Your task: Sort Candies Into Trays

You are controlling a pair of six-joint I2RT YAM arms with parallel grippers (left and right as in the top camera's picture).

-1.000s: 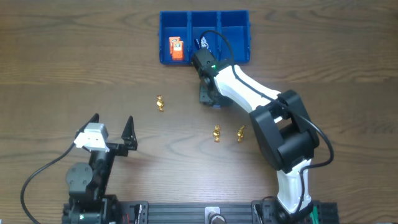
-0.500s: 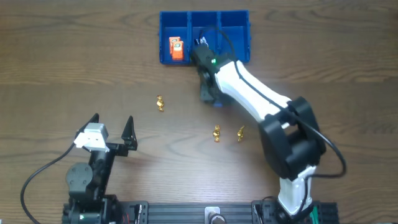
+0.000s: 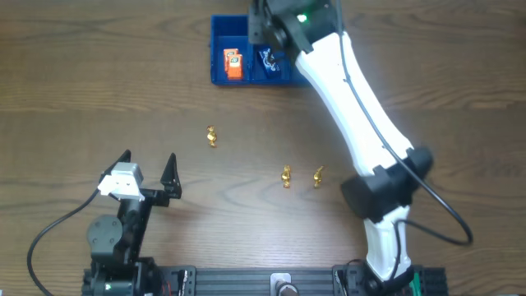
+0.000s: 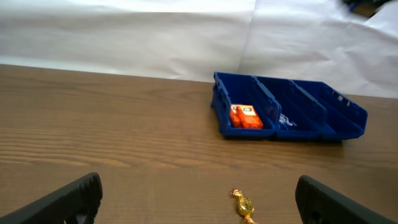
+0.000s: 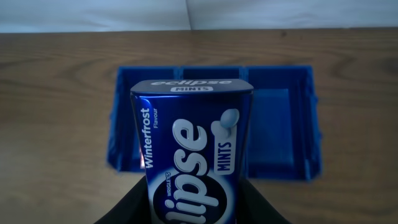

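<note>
Right wrist view: right gripper [image 5: 194, 209] clamps mint tin [image 5: 194, 149] lengthwise, top toward blue tray [image 5: 273, 127].

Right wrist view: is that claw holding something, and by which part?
Yes. The right gripper holds a blue mint tin by its lower end, a finger on each side. The left gripper holds nothing.
</note>
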